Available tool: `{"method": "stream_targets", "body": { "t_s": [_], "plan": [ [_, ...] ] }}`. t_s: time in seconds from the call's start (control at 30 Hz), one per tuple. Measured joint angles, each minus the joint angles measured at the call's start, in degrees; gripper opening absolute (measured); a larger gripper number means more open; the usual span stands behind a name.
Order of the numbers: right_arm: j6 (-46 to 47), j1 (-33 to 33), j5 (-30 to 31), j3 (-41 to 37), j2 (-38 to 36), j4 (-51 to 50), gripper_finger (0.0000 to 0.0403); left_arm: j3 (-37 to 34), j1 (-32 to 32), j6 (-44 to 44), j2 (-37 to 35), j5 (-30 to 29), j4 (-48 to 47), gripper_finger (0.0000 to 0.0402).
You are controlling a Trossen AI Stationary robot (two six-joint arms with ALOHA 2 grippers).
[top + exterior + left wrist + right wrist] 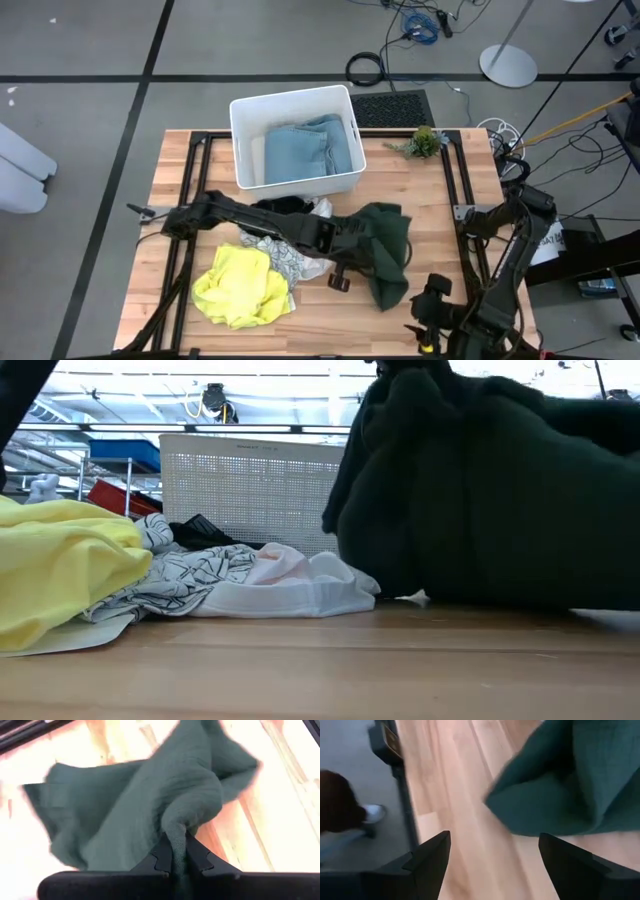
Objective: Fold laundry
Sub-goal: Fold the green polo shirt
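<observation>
Between the left gripper's (174, 854) closed fingers sits a pinched fold of the green cloth (145, 800), w/ the rest of it hanging and spreading over the table (440, 210) near mid-right. Right gripper (492, 857) waits at the table's front right corner, jaws wide, nothing in them, just short of the green cloth's edge. Risk, as I judge it: grip is on a thin bunched ridge, so a quick pull could let the fabric slide out, or drag the whole thing as a lump instead of opening it flat. Green cloth also lies right by the patterned white piece (285, 258), so a sweep could snag that & pull it along. Yellow one (240, 285) lies front left, touching the patterned piece; black one (280, 205) is near the bin (245, 150), blue one (310, 150) inside it. Views: left wrist view alone shows the pinch itself; high view hides it under the arm but gives the full layout and both arms. Low view shows the green cloth as a raised mound beside the flat white piece, left gripper partly visible at the top edge. Right wrist view shows open jaws & bare wood before the cloth edge, plus a person's shoe (372, 812) on the floor beyond the table.
</observation>
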Motion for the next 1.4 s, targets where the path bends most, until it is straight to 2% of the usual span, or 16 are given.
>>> {"method": "stream_targets", "body": {
  "t_s": [0.13, 0.23, 0.4, 0.5, 0.6, 0.73, 0.8, 0.9, 1.0, 1.1, 1.23, 1.4],
  "plan": [
    [-6.14, -0.75, 1.60, 0.00, 3.97, -0.55, 0.0290, -0.13, 0.05, 0.04, -1.23, 1.79, -1.19, 0.0015],
    [-7.30, -3.02, 2.51, -0.02, 6.27, -1.34, 0.0290, 0.00, -0.02, -0.07, -3.06, 2.20, -2.17, 0.0015],
    [-10.47, -7.17, 3.06, -0.02, 7.40, 1.97, 0.0288, -0.04, 0.08, -0.13, -4.45, 2.27, -3.81, 0.0015],
    [-13.88, -9.45, 4.33, -0.02, 7.08, 5.09, 0.0269, 0.00, 0.11, -0.15, -6.35, 2.23, -3.90, 0.0015],
    [-16.03, -11.64, 3.30, 1.04, 6.63, 5.14, 0.0206, 0.07, 0.25, -1.58, -6.69, 2.27, -4.76, 0.0015],
    [-19.56, -13.51, 1.97, 3.34, 6.62, 3.92, 0.0054, -0.02, 0.38, -2.92, -6.38, 2.32, -6.63, 0.0015],
    [-24.10, -13.83, -1.83, 3.91, 6.51, 6.44, 0.0017, 0.00, 0.42, -2.99, -6.48, 2.29, -7.60, 0.0015],
    [-27.61, -13.86, -7.43, 4.22, 6.55, 8.52, 0.0036, 0.00, 0.38, -3.01, -6.48, 2.32, -8.86, 0.0015],
    [-24.77, -13.90, -9.76, 4.39, 6.55, 5.82, 0.0044, 0.00, 0.31, -2.95, -6.96, 2.89, -9.56, 0.0015],
    [-21.80, -13.97, -9.82, 4.39, 6.55, -0.43, 0.0012, 0.00, 0.38, -2.71, -7.85, 5.09, -9.84, 0.0015],
    [-17.83, -13.99, -9.28, 5.65, 6.55, -6.38, 0.0004, 0.00, 0.24, -2.71, -9.76, 6.95, -10.90, 0.0015],
    [-17.94, -12.96, -5.36, 17.15, 6.44, -15.00, 0.0002, 0.00, -0.17, -2.57, -13.13, 8.31, -10.96, 0.0015]
  ]
}}
